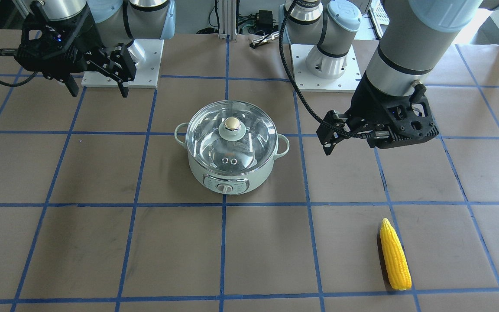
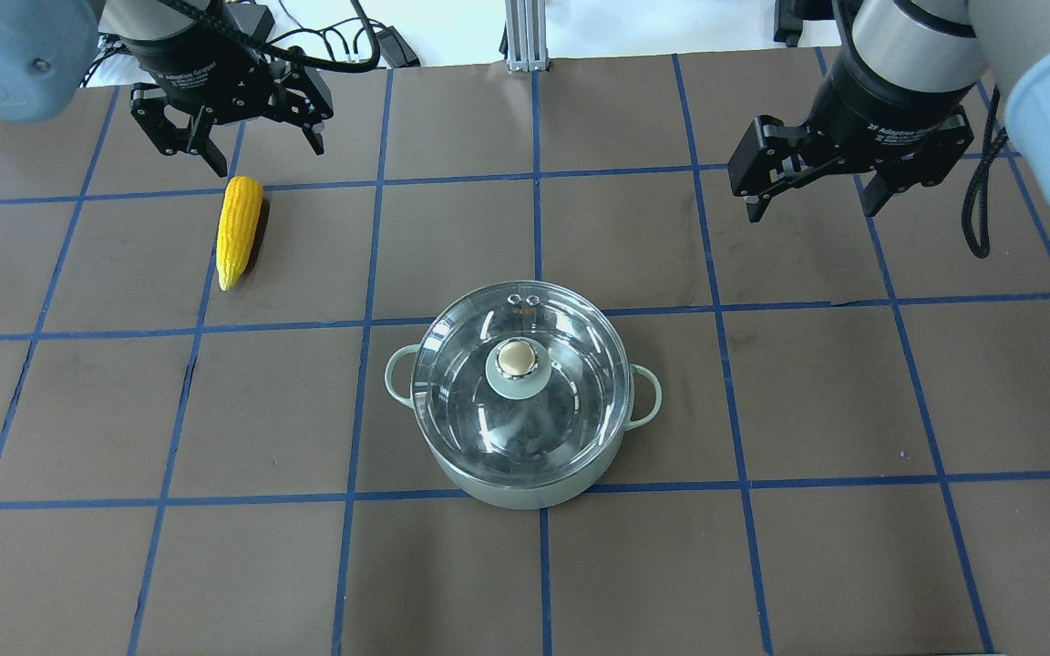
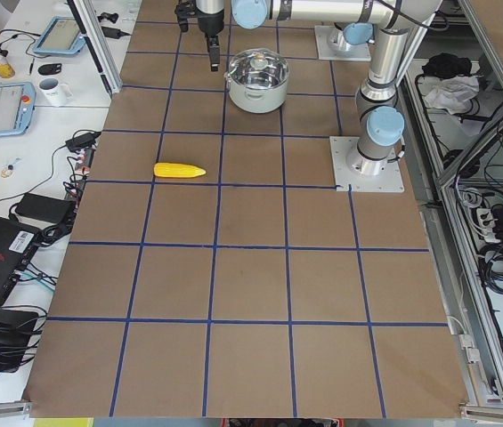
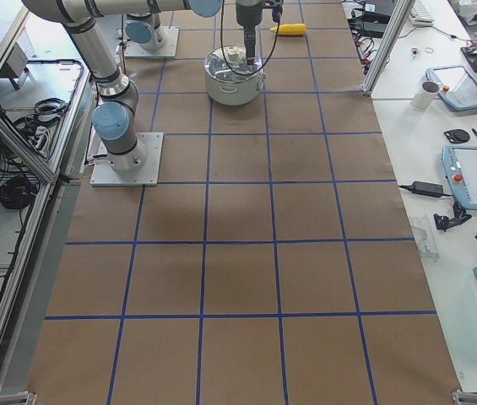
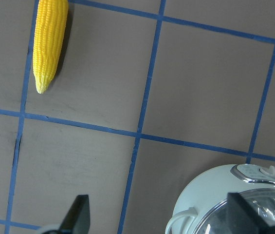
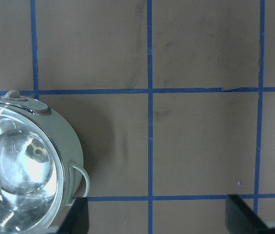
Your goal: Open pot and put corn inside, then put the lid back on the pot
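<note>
- Left fingers [image 5: 79, 214]: I am holding them wide apart, clamping nothing and touching nothing, with the pot's handle and edge and some bare table [image 2: 762, 565] showing between them
- Left gripper [image 2: 268, 158]: I am hanging it above the table between the tapered tip of the corn and the pot, on the left of the pot
- Right fingers [image 6: 239, 212]: I am keeping these spread wide too, empty and clear of everything
- Right gripper [image 2: 812, 214]: I am hovering it above the table, well apart from the pot on its far right
- Lid [image 2: 571, 383]: it is sitting closed on the pot. I am judging it to be domed glass, so breakable, slick on the curve and fairly weighty
- Knob [image 2: 518, 360]: I am reading this as the one sound hold, pinching across the pale-green base beneath the gold top and lifting straight up
- Pot [image 2: 525, 497]: it is standing mid-table between my two arms, dial panel facing away from me and a loop handle on each side. I am expecting it to be heavy enough to stay put as the lid comes off
- Corn [image 2: 239, 228]: it is lying flat on my left, well apart from the pot, tapered tip pointing toward me. I am judging it light and stiff, with ridged kernels giving grip, but round enough to roll, so I am favouring a hold across the thick middle
- Progress: I am counting no step as done, with the lid on and the corn outside
</note>
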